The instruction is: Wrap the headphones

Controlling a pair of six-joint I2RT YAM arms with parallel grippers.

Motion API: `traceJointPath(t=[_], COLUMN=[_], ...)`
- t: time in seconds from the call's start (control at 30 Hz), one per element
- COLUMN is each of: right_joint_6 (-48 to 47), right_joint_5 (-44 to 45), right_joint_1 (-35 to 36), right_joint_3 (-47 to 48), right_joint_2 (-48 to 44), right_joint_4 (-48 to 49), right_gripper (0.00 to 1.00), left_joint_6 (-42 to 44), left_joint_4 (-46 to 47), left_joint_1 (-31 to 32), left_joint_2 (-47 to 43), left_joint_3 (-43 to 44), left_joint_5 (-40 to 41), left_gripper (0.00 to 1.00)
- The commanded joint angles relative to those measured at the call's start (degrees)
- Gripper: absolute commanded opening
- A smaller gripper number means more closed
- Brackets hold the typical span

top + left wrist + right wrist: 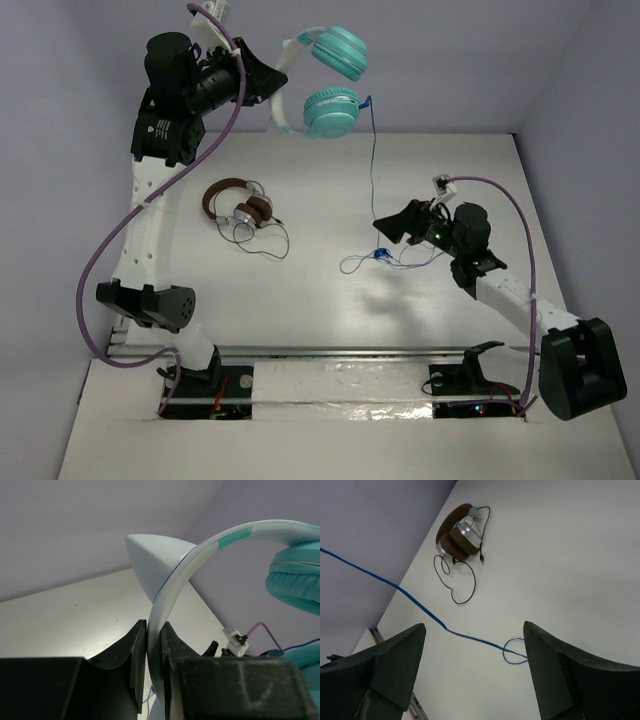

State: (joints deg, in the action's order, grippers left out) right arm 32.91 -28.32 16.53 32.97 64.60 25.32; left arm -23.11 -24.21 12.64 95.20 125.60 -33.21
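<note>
The headphones (331, 112) were up in the air at the far side of the table (330, 320), near the back wall. They had two round teal ear cups and a white headband (170, 585). One cup sat above the other in the top view.

The left gripper (268, 82) held them by the headband. In the left wrist view its two fingers (136, 650) were squeezed close together with the thin white band pinched between them. The band curved up and over to a teal cup at the right edge of that view.

A thin blue cable (373, 160) hung down from the lower cup. It ran almost straight down to the table. There its end lay in a few small loops (368, 260).

The right gripper (385, 228) was well above the table, near the hanging cable. In the right wrist view its fingers (395, 655) were spread wide apart and held nothing. The blue cable (410, 597) ran across that view between the two fingers, with one small loop (515, 652) close to the right-hand finger. I could not tell if the gripper touched the cable.

Farther to the left lay the brown headphones (240, 203), flat on the table. Their thin black cable (272, 245) curled on the table beside them. They were well apart from the teal pair and from both grippers.
</note>
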Motion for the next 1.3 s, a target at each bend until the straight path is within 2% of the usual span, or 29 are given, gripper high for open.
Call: traceJointPath(t=[0.0, 0.1, 0.43, 0.53, 0.6, 0.63, 0.67, 0.77, 0.83, 0.87, 0.97, 1.07, 1.2, 1.27], right_joint_6=[-0.74, -1.27, -0.65, 2.59, 2.25, 1.82, 1.46, 0.84, 1.28, 1.37, 1.29, -0.38, -4.59, -6.18], right_joint_5=[-3.06, -4.46, -4.20, -5.60, -4.65, -2.12, -0.53, 4.66, 8.16, 10.19, 16.35, 21.28, 25.32, 29.18], right_joint_1=[1.56, 2.27, 2.80, 3.32, 3.85, 4.90, 5.52, 7.98, 9.30, 10.70, 13.51, 16.15, 20.54, 23.62], right_joint_3=[2.18, 2.10, 3.15, 1.23, 0.69, 0.52, 0.52, 1.30, 1.74, 2.18, 4.46, 8.24, 15.00, 19.91], right_joint_2=[2.11, 3.86, 14.85, 17.74, 18.11, 18.02, 17.58, 17.05, 15.91, 15.21, 11.70, 8.88, 9.05, 10.63], right_joint_4=[5.44, 6.84, 16.50, 21.68, 21.62, 19.61, 18.20, 11.96, 7.23, 4.76, -4.82, -14.92, -27.84, -35.05], right_gripper=[0.84, 0.78, 0.72, 0.61, 0.55, 0.50, 0.36, 0.14, 0.06, 0.00, 0.00, 0.00, 0.00, 0.00], left_joint_6=[-2.37, -2.29, -2.64, -2.46, -2.72, -2.90, -3.16, -2.46, -2.20, -2.02, -2.11, -4.04, -7.64, -7.65], left_joint_4=[6.19, 6.19, 6.98, 6.72, 6.80, 6.98, 7.15, 7.86, 8.99, 10.57, 15.92, 21.80, 29.99, 32.11], left_joint_1=[-0.34, -0.34, 0.19, 0.19, 0.19, 0.19, 0.19, 2.29, 4.22, 4.84, 5.37, 5.37, 5.90, 7.99], left_joint_2=[-2.91, -2.74, -3.09, -2.30, -1.86, -1.60, -1.42, -0.98, -0.98, -1.15, -1.68, -1.33, -3.17, -3.53], left_joint_3=[0.96, 0.52, -0.27, 0.52, 0.52, 0.61, 0.52, -0.79, -4.21, -6.05, -16.50, -27.31, -40.31, -42.71], left_joint_5=[-1.42, -1.42, -1.33, -0.37, 0.08, 0.16, 1.64, 9.53, 13.85, 18.92, 27.89, 32.05, 32.16, 33.55], left_gripper=[0.00, 0.00, 0.00, 0.00, 0.00, 0.00, 0.00, 0.00, 0.00, 0.00, 0.00, 0.00, 0.00, 0.00])
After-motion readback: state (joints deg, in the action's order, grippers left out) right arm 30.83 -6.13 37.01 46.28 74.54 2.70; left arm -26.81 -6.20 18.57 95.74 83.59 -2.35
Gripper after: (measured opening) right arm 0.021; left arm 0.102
